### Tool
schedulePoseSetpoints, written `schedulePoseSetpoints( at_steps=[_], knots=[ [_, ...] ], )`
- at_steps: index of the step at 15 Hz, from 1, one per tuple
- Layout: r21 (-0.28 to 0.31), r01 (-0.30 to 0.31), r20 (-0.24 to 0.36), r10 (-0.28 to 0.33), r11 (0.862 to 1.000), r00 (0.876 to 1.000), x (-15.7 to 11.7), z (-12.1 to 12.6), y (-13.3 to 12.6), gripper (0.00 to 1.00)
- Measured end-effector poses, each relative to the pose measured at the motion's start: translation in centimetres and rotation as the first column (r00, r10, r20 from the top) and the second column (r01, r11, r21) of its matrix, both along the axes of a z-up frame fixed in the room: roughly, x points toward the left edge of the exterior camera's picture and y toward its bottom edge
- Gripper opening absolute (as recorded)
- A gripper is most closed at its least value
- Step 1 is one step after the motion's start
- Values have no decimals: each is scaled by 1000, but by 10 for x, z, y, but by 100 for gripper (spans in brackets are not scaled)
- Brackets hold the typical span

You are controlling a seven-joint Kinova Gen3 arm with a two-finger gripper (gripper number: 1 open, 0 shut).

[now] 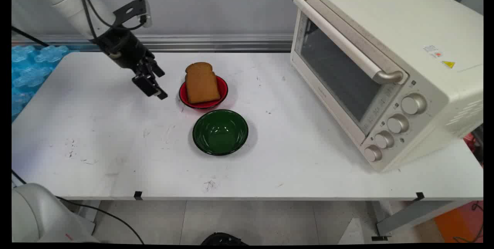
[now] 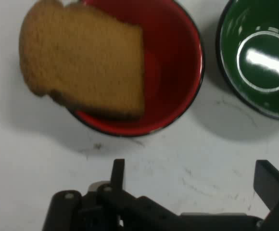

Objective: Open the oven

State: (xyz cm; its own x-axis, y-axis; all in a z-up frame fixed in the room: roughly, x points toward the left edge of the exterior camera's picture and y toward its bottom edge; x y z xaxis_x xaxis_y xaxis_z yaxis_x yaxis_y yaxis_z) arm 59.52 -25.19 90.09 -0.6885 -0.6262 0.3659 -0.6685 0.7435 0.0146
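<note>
- White tabletop [image 1: 96,144] with scuff marks carries everything, set against a grey wall.
- Black pincer [image 1: 153,86] hangs just left of the red bowl [image 1: 222,88], tilted down toward it and clear of the surface; its 2 fingers [image 2: 269,185] stand wide apart with nothing between them.
- Brown slice of bread [image 1: 201,83] lies tilted in the red bowl, its top end sticking out over the far rim.
- Green bowl [image 1: 220,132] sits just in front of the red one, close but not touching, with nothing inside.
- Cream toaster oven [image 1: 386,60] stands well to the right, angled, its door closed, 4 knobs along its right side.
</note>
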Motion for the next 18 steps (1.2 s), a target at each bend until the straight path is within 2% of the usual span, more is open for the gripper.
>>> schedulePoseSetpoints(
  at_steps=[15, 16, 18],
  knots=[
    [-70, 45, -33, -47, 997, 998, -84, 35, -66, 100],
    [-77, 46, -35, -49, 996, 998, -90, 38, -71, 0],
    [-87, 48, -37, -51, 995, 998, -101, 42, -79, 0]
  ],
)
